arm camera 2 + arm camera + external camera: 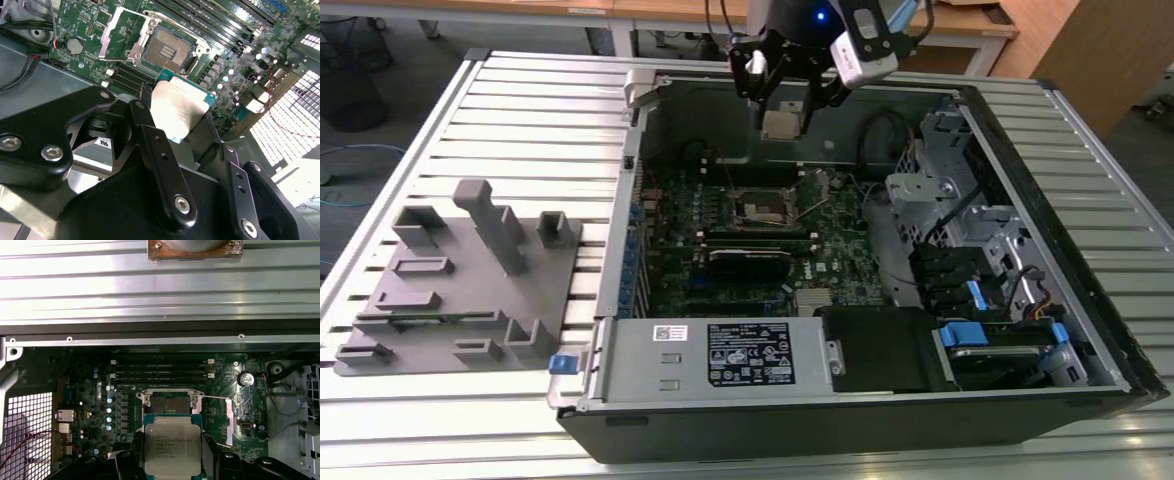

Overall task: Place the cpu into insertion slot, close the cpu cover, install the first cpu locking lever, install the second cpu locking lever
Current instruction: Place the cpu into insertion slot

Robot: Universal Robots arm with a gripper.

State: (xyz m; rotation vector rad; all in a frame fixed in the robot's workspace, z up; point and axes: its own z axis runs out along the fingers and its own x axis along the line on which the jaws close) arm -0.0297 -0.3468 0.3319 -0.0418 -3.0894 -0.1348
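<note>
**While the insertion slot (761,205) lay open, the cpu (783,123) hung in the gripper (785,114)**

Where the arm reached in over the far wall of the open computer case (854,415), the gripper's black fingers (150,135) pinched the cpu by two opposite edges. The chip's pale metal top faced the cameras in both wrist views, with a thin green border showing around it. It was held off the green circuit board (670,250), apart from the slot and touching nothing but the fingers.

The insertion slot sat near the middle of the board. Its shiny rim framed a dark contact field that lay bare in the second wrist view. The cpu cover (108,36) was swung back to one side of the slot, so nothing lay over the socket. Long black memory slots (160,371) ran just beside the slot in the first wrist view, and a round coin battery (245,378) sat near them.

In the exterior view the case lay on a slatted metal table (534,100). A grey fixture tray (454,290) rested on the table to the exterior view's left, well apart from the gripper.
</note>
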